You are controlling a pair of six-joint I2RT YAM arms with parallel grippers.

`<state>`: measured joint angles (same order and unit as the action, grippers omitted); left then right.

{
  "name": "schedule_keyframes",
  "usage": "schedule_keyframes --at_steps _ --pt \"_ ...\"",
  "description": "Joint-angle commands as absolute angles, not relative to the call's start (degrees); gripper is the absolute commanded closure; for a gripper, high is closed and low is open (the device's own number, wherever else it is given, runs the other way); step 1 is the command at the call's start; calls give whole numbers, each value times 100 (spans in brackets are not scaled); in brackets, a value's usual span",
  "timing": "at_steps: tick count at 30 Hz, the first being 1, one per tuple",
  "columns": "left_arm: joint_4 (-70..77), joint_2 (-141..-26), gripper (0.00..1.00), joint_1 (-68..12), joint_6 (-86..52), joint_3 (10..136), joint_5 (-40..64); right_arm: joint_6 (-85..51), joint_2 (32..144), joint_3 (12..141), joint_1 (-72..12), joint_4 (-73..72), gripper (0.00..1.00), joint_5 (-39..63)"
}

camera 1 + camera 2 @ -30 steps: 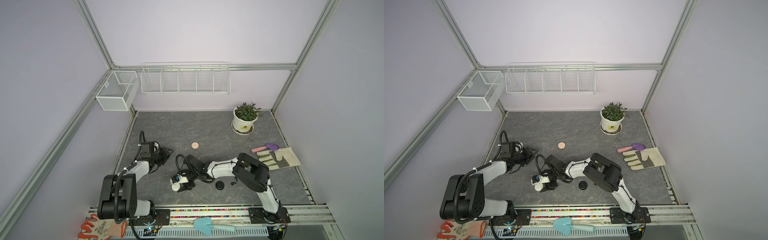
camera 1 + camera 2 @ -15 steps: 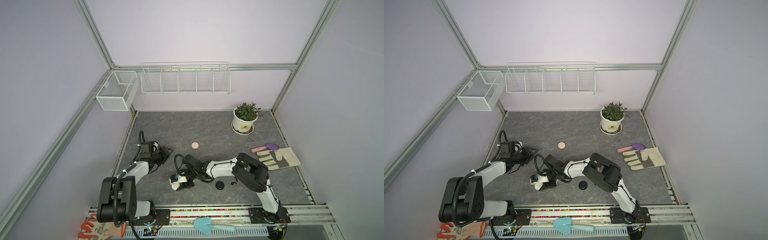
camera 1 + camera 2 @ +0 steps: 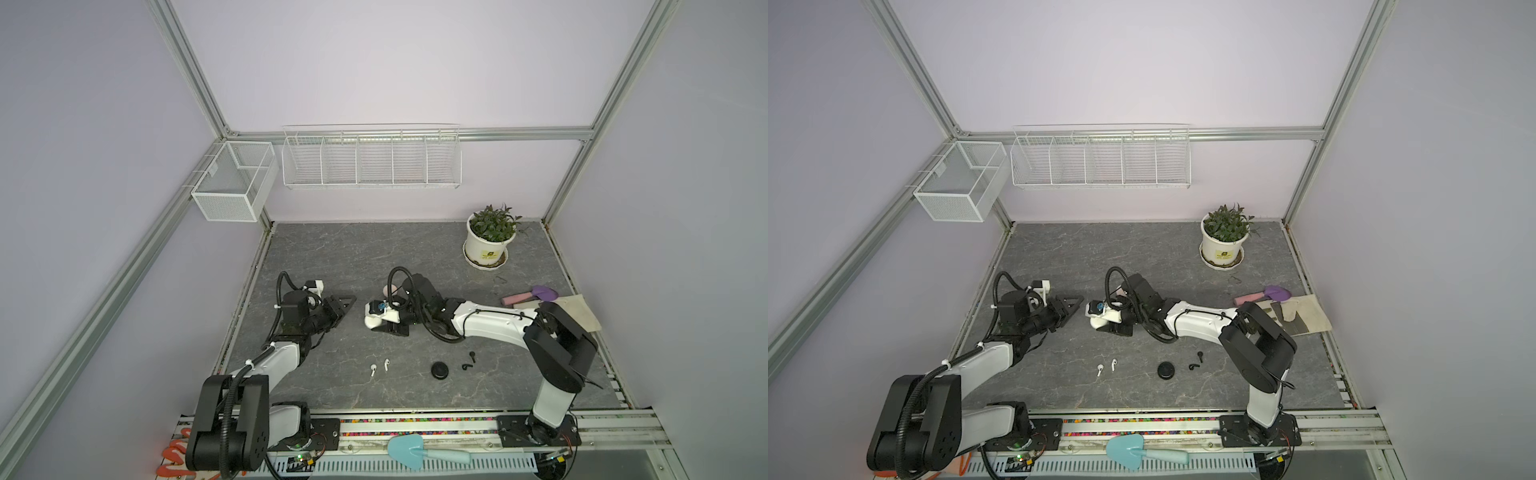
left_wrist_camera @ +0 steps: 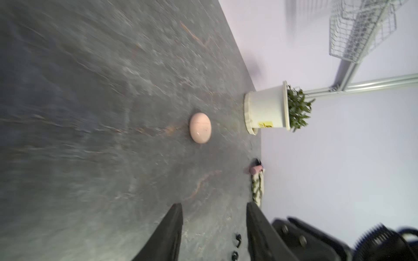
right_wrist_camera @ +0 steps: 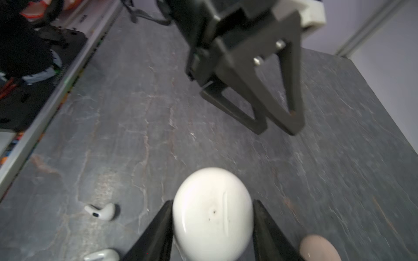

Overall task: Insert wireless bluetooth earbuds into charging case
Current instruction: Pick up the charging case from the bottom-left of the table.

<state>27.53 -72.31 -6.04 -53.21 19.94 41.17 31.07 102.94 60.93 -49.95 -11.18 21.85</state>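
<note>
A pink rounded case (image 4: 200,127) and a white potted plant (image 3: 484,249) sit beyond my grippers, and a black puck-shaped case (image 3: 439,370) lies nearer the arm bases. The grey slate tabletop (image 3: 374,257) lies open between the arms. My right gripper (image 5: 212,204) clamps a glossy white oval case (image 5: 212,226). My left gripper (image 4: 213,226) stands part-open and empty. Two white stemmed earbuds (image 3: 373,369) lie near the held case, basewards.

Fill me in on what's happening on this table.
The right tool grips a white case. The left tool is open and empty, pointing toward it. Two white earbuds lie loose on the table, with a black case and two black earbuds nearby. A pink case sits farther back. None of those four earbuds is in a case.
</note>
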Motion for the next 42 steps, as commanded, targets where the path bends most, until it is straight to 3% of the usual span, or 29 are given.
schedule_keyframes --at_steps 1,9,12,38,42 --pt "4996 -7543 54 -753 -6024 1700 4644 2685 10204 5800 -4988 -1747 59 1733" --pt "8112 -9203 56 -1291 -7364 1683 5430 2570 10072 5614 -4764 -2578 59 1651" --pt "8112 -9416 60 -1317 -7412 1813 5610 2624 10074 5655 -4722 -2602 59 1736" --pt "8085 -9357 62 -1441 -7299 1925 5572 3182 9888 6148 -4622 -1943 58 1861" --pt "8086 -9308 69 -1435 -7304 1945 5562 3190 9905 6129 -4658 -1925 58 1916"
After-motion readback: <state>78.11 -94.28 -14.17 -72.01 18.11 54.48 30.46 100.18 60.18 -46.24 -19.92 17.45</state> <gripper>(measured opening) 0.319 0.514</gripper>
